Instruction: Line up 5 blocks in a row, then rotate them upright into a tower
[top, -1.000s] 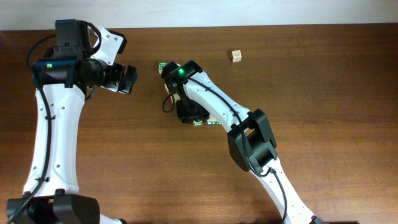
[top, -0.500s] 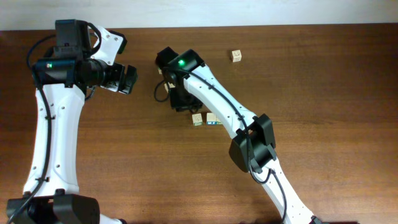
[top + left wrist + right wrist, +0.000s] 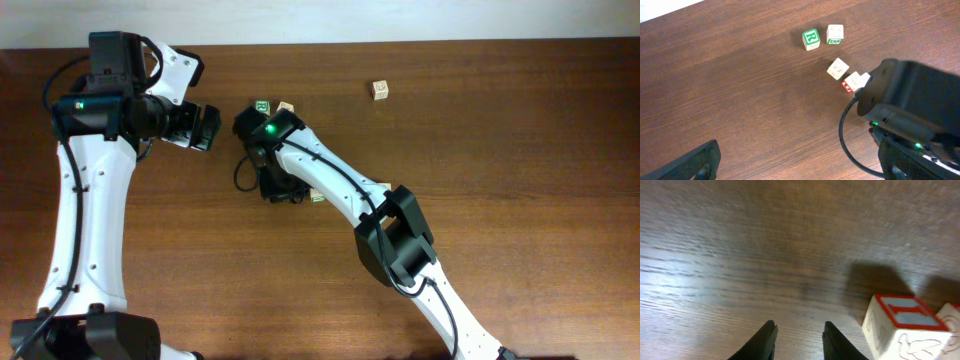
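Right gripper (image 3: 797, 341) low over table, tips narrowly apart, nothing between. Red-edged block (image 3: 900, 326) lies outside jaws, just right of tips in wrist view. Sideways shift likely needed. Left gripper (image 3: 206, 127) spread wide, farther from red-edged block.

The counter (image 3: 520, 200) is dark, smooth-grained wood with a soft sheen. The blocks (image 3: 895, 330) are pale matt wood, faces printed. The right fingers (image 3: 765, 339) look matt black plastic, the arm shells (image 3: 80, 210) glossy white.

Robot lab: wood table (image 3: 520, 150), two white arms (image 3: 80, 220).
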{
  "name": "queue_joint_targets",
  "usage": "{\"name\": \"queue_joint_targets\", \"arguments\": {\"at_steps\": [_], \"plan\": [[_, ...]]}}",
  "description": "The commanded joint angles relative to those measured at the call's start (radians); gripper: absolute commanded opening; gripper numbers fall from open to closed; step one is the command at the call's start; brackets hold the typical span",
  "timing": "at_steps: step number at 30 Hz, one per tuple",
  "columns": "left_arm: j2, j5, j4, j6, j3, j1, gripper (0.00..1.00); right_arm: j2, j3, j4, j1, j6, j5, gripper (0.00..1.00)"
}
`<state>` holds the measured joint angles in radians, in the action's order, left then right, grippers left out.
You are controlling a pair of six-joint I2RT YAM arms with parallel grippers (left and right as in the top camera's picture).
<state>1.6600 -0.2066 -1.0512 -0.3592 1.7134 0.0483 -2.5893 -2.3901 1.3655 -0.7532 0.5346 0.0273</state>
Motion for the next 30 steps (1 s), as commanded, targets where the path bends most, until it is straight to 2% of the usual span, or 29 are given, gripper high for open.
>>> {"name": "queue_joint_targets", "arguments": {"at_steps": [1,9,30], "plan": [[0.001,-0.011,0.002,0.006,0.022,0.007,0.99,-0.002,0.051,-0.017,-0.006,0.002,-0.049,0.31],[0.001,-0.011,0.002,0.006,0.022,0.007,0.99,-0.002,0.077,-0.061,-0.006,0.002,-0.101,0.31],[0.001,-0.011,0.002,0.006,0.022,0.007,0.99,-0.002,0.077,-0.023,-0.005,0.002,-0.198,0.29]]}}
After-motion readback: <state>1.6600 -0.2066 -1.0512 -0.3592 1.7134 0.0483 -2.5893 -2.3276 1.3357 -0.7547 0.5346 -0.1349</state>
